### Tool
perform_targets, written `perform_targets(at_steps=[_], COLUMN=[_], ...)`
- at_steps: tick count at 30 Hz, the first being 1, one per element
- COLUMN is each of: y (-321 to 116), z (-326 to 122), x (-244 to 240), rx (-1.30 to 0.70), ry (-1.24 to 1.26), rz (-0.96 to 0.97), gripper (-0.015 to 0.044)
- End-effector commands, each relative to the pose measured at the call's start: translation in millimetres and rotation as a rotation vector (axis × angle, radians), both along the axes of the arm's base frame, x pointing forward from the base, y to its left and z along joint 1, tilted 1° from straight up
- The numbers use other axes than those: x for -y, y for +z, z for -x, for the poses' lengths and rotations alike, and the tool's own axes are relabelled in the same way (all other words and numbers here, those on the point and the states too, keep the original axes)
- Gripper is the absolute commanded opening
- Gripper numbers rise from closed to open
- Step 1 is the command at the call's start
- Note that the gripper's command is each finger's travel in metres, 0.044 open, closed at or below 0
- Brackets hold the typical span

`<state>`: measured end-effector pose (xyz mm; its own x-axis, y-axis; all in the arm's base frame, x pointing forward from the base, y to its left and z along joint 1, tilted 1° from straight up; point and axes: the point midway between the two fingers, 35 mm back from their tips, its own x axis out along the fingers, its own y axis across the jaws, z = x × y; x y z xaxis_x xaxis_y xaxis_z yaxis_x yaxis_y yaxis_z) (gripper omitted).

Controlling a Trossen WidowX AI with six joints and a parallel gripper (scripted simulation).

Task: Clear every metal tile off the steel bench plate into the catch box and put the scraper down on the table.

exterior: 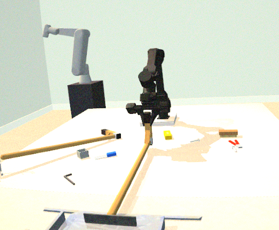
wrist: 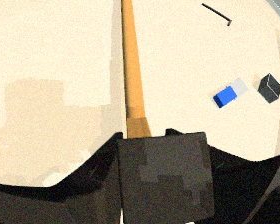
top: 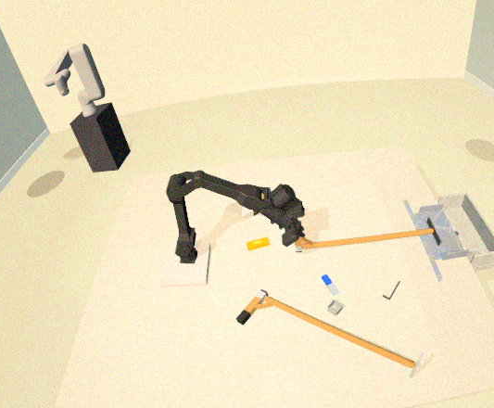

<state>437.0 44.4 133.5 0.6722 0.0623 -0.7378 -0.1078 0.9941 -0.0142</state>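
Pale walls and a cream floor surround the broad whitish table point(top: 160, 334) point(exterior: 221, 177) point(wrist: 41, 40). From its base at the table's left part in the top view, the black jointed arm point(top: 225, 185) point(exterior: 159, 76) rises, bends at a high elbow, reaches right and slopes down to its wrist. Its black gripper point(top: 297, 240) point(exterior: 147, 124) point(wrist: 144, 136) is closed around the grip of the long orange-handled scraper point(top: 369, 238) point(exterior: 132, 175) point(wrist: 133, 70). The scraper's shaft runs right to a dark flat blade point(top: 434, 231) point(exterior: 110, 219) over the bluish-grey steel bench plate point(top: 445, 243) point(exterior: 153, 222). Just beyond the plate, at the far right, stands the grey open catch box point(top: 485, 224). One dark speck shows near the box's plate side; I cannot tell whether it is a tile. Nearer in that view lies a second orange-handled tool point(top: 341, 333) point(exterior: 59, 147), apart from the arm.
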Motion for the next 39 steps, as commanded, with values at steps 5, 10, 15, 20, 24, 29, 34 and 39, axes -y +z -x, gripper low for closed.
perform_targets(at_steps=[5, 10, 15, 20, 24, 29, 34, 39], y=[2, 1, 0, -1, -2, -4, -6, -8], z=[13, 21, 29, 36, 43, 51, 59, 67], x=[1, 2, 3, 4, 4, 5, 6, 7], rx=[0.011, 0.011, 0.011, 0.011, 0.011, 0.011, 0.011, 0.011], ry=[-0.001, -0.001, -0.001, -0.001, -0.002, -0.002, -0.002, -0.002], rz=[-0.002, -0.002, -0.002, -0.002, -0.002, -0.002, -0.002, -0.002], gripper=[0.0000, 0.0000, 0.0000, 0.0000, 0.0000, 0.0000, 0.0000, 0.0000])
